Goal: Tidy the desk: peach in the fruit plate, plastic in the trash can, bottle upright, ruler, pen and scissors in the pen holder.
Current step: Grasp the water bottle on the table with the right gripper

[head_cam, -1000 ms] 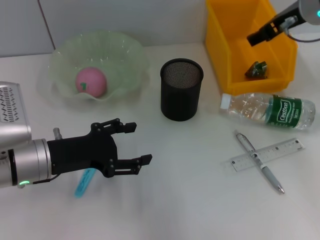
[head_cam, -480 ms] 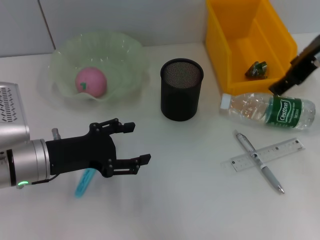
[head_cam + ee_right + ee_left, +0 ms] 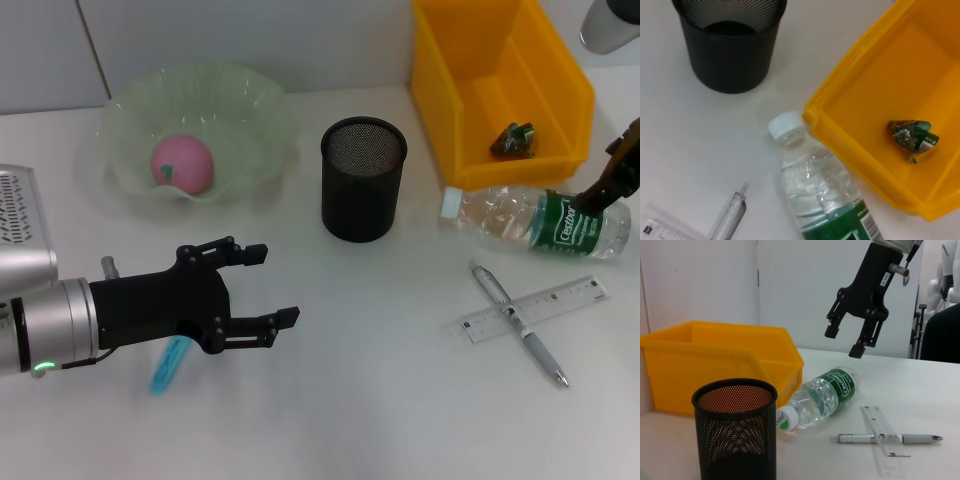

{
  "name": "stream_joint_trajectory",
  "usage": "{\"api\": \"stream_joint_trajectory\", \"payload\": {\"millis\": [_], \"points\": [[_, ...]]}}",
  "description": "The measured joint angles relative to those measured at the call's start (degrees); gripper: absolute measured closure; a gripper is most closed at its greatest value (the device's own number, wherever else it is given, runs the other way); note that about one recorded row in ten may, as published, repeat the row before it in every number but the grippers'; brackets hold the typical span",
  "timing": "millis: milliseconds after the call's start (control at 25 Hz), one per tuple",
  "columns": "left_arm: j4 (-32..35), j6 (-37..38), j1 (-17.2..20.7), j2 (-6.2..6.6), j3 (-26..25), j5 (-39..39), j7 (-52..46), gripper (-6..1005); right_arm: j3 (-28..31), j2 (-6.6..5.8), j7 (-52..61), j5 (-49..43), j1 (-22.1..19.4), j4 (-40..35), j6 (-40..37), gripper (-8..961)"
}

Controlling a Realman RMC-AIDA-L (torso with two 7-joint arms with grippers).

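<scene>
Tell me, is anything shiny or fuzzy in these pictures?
Head view: the bottle glints with highlights, and the table is evenly lit with faint shadows. Left wrist view: the pen holder looks soft up close, while the right gripper above the bottle is sharp.

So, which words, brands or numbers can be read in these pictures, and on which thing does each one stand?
"Cestbon": white letters on the green label of the bottle lying on the table, below the open right gripper.
Ruler: printed scale marks and figures, too small to read.
Small print on the bottle label: too blurred to read.
Small white label on the right gripper: print too small to read.
</scene>
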Motion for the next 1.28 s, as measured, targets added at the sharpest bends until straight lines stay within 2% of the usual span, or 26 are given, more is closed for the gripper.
{"api": "stream_joint_trajectory", "payload": {"millis": [200, 440, 600, 880, 1280], "points": [[0.00, -0.05, -0.19, 0.02, 0.07, 0.00, -0.12, 137, -3.09, -0.23, -0.71, -0.09, 0.45, 5.24, 3.65, 112], [0.00, -0.10, -0.26, 0.02, 0.09, 0.00, -0.22, 137, -5.66, -0.51, -0.69, -0.11, 0.74, 7.80, 6.52, 112], [0.00, -0.16, -0.31, 0.03, 0.25, 0.00, -0.24, 137, -8.23, -1.20, -0.75, -0.14, 0.47, 8.90, 9.01, 111], [-0.01, -0.22, -0.36, 0.02, 0.34, 0.00, -0.25, 136, -8.51, -1.46, -0.76, -0.17, 0.88, 12.16, 11.05, 111], [0.00, -0.23, -0.55, -0.05, 0.34, -0.01, -0.25, 136, -8.70, -1.00, -0.76, -0.11, 2.73, 18.42, 15.32, 111]]}}
